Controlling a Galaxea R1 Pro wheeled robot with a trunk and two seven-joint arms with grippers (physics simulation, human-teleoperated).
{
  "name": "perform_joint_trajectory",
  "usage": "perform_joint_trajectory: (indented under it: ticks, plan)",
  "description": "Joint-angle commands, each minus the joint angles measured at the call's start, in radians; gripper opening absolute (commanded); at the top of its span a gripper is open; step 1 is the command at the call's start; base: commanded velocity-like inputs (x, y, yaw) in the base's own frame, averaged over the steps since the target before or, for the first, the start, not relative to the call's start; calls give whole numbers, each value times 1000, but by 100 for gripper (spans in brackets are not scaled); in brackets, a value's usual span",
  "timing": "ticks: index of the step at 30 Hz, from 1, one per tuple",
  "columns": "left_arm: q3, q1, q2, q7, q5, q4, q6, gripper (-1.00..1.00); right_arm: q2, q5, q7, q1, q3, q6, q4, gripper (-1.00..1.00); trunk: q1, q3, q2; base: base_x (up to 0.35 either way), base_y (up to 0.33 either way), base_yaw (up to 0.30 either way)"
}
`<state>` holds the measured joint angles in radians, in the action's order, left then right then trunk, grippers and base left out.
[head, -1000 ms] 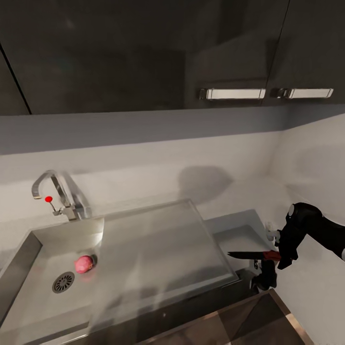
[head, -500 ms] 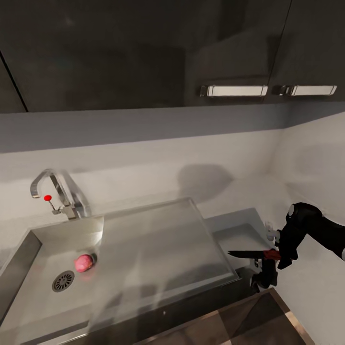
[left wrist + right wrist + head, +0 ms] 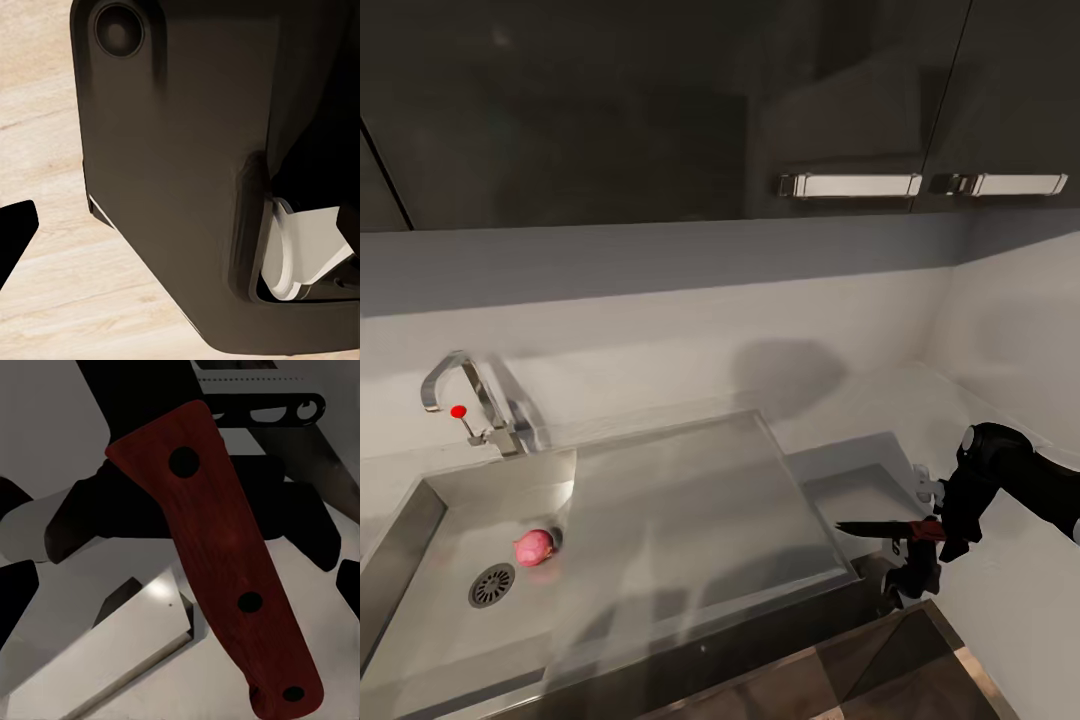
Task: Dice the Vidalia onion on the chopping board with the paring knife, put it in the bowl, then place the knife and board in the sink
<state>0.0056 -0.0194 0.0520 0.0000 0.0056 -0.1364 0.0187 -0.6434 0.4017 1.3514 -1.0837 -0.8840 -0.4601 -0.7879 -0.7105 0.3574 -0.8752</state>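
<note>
Head view: a pink onion (image 3: 534, 547) lies in the grey sink (image 3: 660, 520), just beside the drain (image 3: 492, 585), at 8 o'clock. At 4 o'clock the right claw (image 3: 922, 532) grips the knife (image 3: 880, 529), blade pointing toward the sink, over the counter (image 3: 880, 400).

Left wrist view: dark robot body over wood floor (image 3: 45, 225); left claw's state cannot be told.

Right wrist view: the knife's red handle (image 3: 225, 562) is clenched between dark fingers (image 3: 75, 529).

head high over sink (image 3: 660, 520), wrists close-up

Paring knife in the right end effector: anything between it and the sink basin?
Nothing visible blocks it. The dark-bladed, red-handled paring knife points toward the grey metal sink; just the flat drainboard lies between, with the pink onion by the drain.
</note>
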Motion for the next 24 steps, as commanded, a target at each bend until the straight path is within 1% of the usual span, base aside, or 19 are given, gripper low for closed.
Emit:
perform_joint_trajectory:
  ticks: [1, 15, 24]
  plan:
    - [0, -1, 0, 0, 1, -2, 1, 100, -1, 1, 2, -1, -4, -11, -2, -100, 0, 1, -1, 0, 0, 0]
    - [0, -1, 0, 0, 1, -2, 1, 100, -1, 2, 2, -1, -4, -15, -2, -100, 0, 1, -1, 0, 0, 0]
    - [0, -1, 0, 0, 1, 0, 1, 100, -1, 1, 2, -1, -4, -15, -2, -100, 0, -11, -1, 0, 0, 0]
